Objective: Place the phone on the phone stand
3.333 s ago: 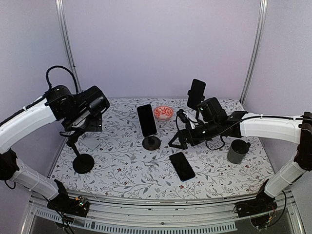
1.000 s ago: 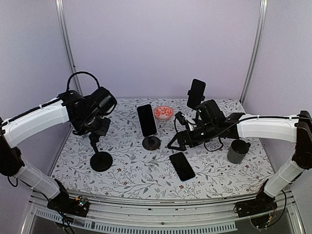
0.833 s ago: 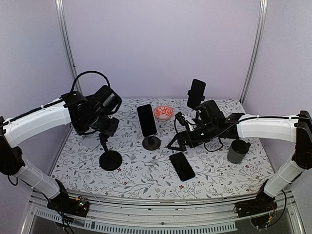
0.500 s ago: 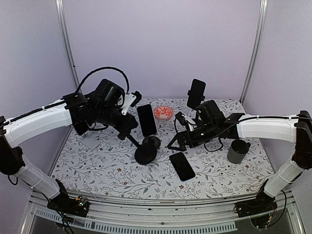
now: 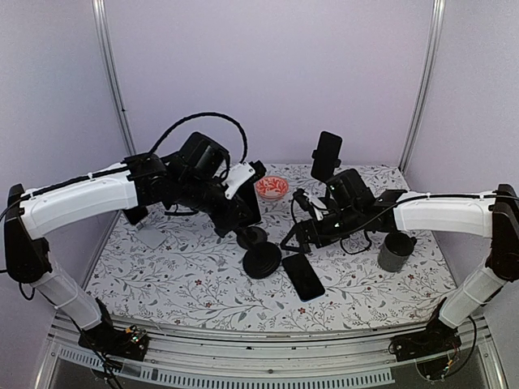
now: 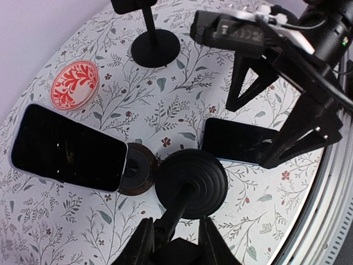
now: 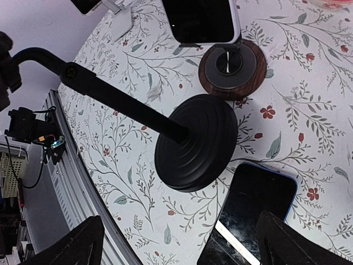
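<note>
A black phone (image 5: 302, 276) lies flat, screen up, on the flowered table; it also shows in the left wrist view (image 6: 237, 141) and the right wrist view (image 7: 255, 194). My left gripper (image 5: 237, 220) (image 6: 175, 223) is shut on the stem of a black phone stand (image 5: 262, 261). The stand hangs tilted, with its round base (image 6: 190, 184) (image 7: 196, 141) low over the table just left of the phone. Whether the base touches the table I cannot tell. My right gripper (image 5: 296, 225) (image 7: 185, 248) stands wide open above the phone with nothing between its fingers.
Another phone (image 5: 254, 212) (image 6: 66, 143) leans on a stand with a wooden base (image 5: 252, 237) (image 7: 233, 66) right behind the black base. A third phone on a stand (image 5: 327, 154) is at the back, a red dish (image 5: 272, 187) beside it, a grey cup (image 5: 394, 252) at right.
My left arm has swung from the table's left side to the middle, carrying the black stand and tilting it, until its base came beside the flat phone. The right arm stayed still.
</note>
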